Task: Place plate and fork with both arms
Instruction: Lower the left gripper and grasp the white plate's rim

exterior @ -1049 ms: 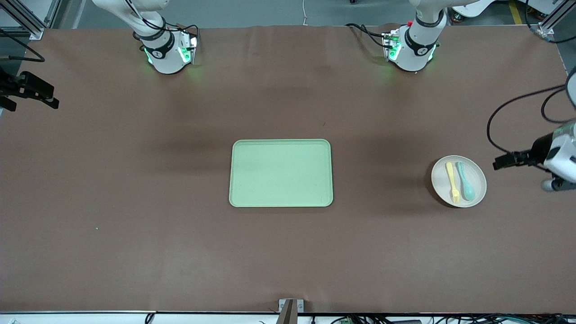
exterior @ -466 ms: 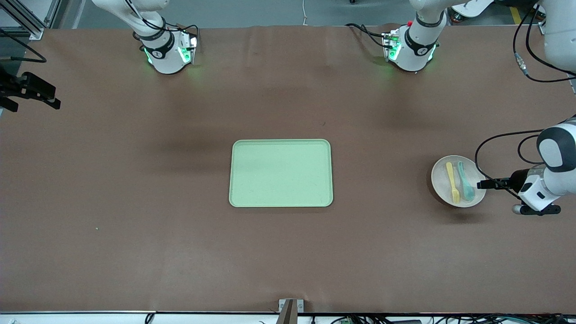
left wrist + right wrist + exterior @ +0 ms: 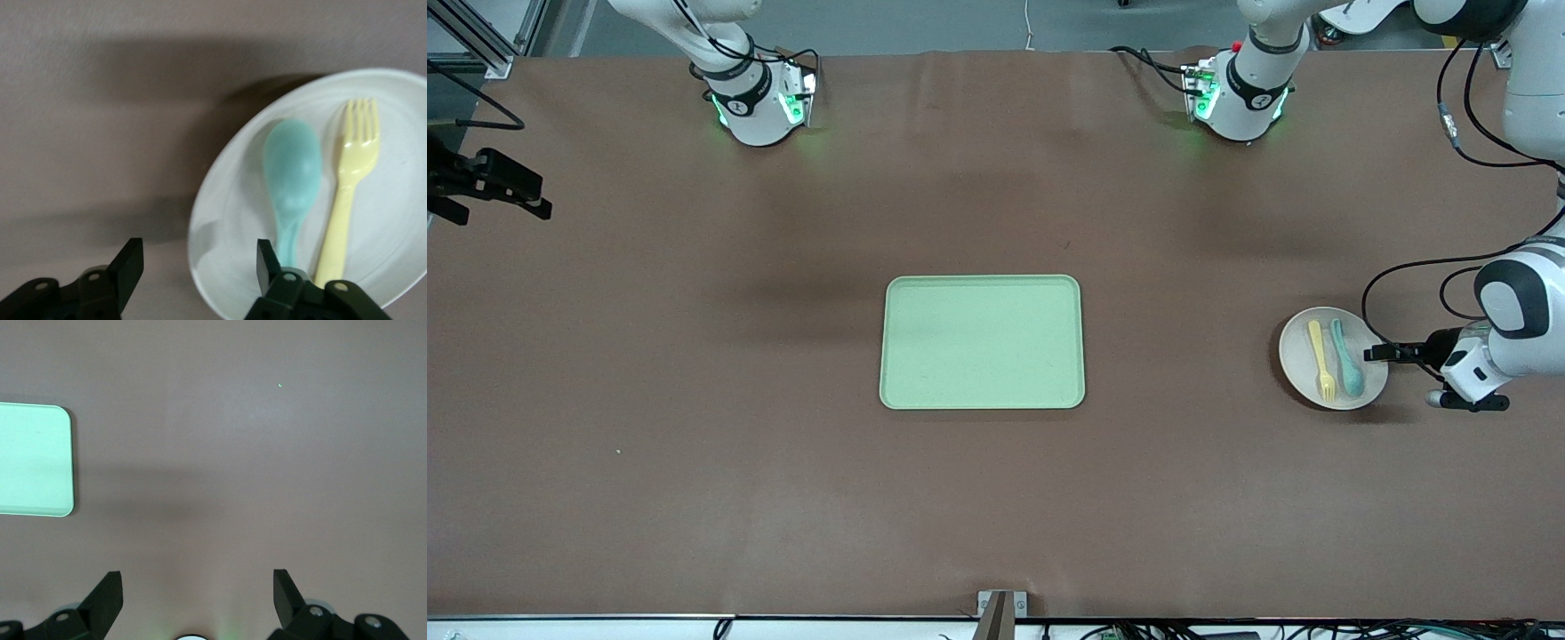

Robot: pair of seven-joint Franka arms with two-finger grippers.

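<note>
**Q:** Jaws first: how do they stand?

**A:** Both pairs are spread wide and hold nothing. The left gripper (image 3: pixel 1380 352) is at the rim of the plate (image 3: pixel 1333 357), on the side toward the left arm's end of the table. In the left wrist view its fingers (image 3: pixel 128 264) straddle that rim, one outside the plate and one over its inside; whether either touches cannot be told. The right gripper (image 3: pixel 197 587) waits over bare table (image 3: pixel 694 498) at the right arm's end, well apart from everything.

**Q:** Where do the things lie, largest down?

**A:** The tray (image 3: pixel 983 342) lies flat in the middle of the table. The plate rests on the table toward the left arm's end, well apart from the tray. On the plate lie the fork (image 3: pixel 1320 359) and a spoon (image 3: pixel 1345 357), side by side, long axes running toward the front camera, tines at the nearer end. The fork is on the tray's side, the spoon on the gripper's.

**Q:** What does the coming move turn on?

**A:** Likely the rim between the left fingers: closing there would pinch the plate's edge. The left arm is far nearer.
</note>
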